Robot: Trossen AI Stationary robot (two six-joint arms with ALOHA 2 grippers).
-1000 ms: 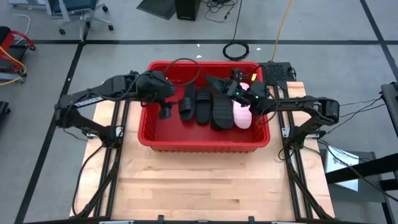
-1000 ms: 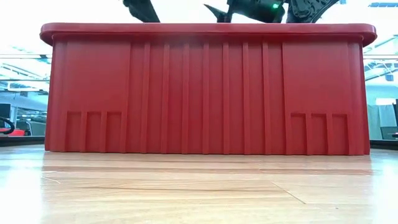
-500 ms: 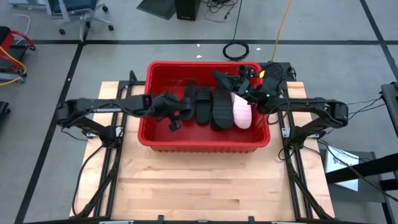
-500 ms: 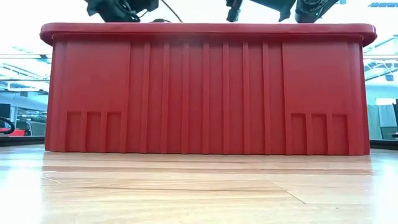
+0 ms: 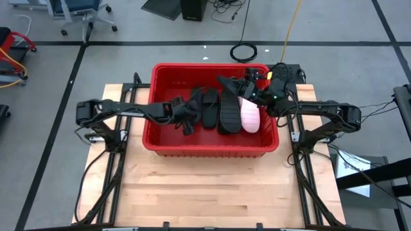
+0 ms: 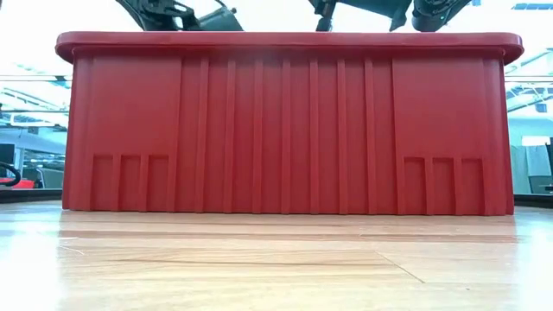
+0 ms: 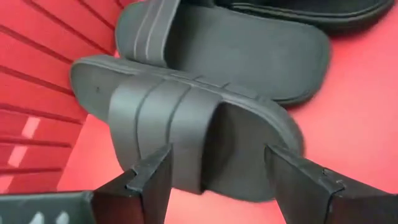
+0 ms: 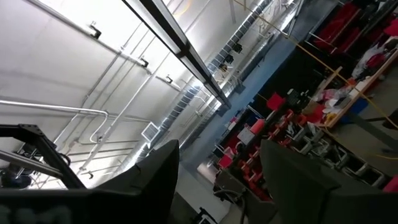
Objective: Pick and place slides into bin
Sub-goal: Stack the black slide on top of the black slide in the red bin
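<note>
The red bin (image 5: 207,147) stands mid-table and its front wall (image 6: 285,121) fills the low view. On its floor lie three black slides (image 5: 209,109) side by side and a pale pink slide (image 5: 249,117) on their right. My left gripper (image 5: 186,124) is down inside the bin, open. Its fingers (image 7: 152,180) stand on either side of the strap end of the leftmost black slide (image 7: 186,118); I cannot tell whether they touch it. My right gripper (image 5: 227,82) is open over the bin's far right part, tilted upward, with nothing between its fingers (image 8: 155,180).
The bin's far wall rises close to the end of the slide between my left fingers, and a second black slide (image 7: 249,50) lies against that slide's right side. Bare wooden table (image 5: 205,192) lies in front of the bin. Cables (image 5: 244,52) lie on the floor behind the table.
My left gripper has sunk from above the bin's left part down to some way above its floor, moving toward the table's right edge to the leftmost black slide, still open. My right gripper has barely moved. The slides have not moved.
</note>
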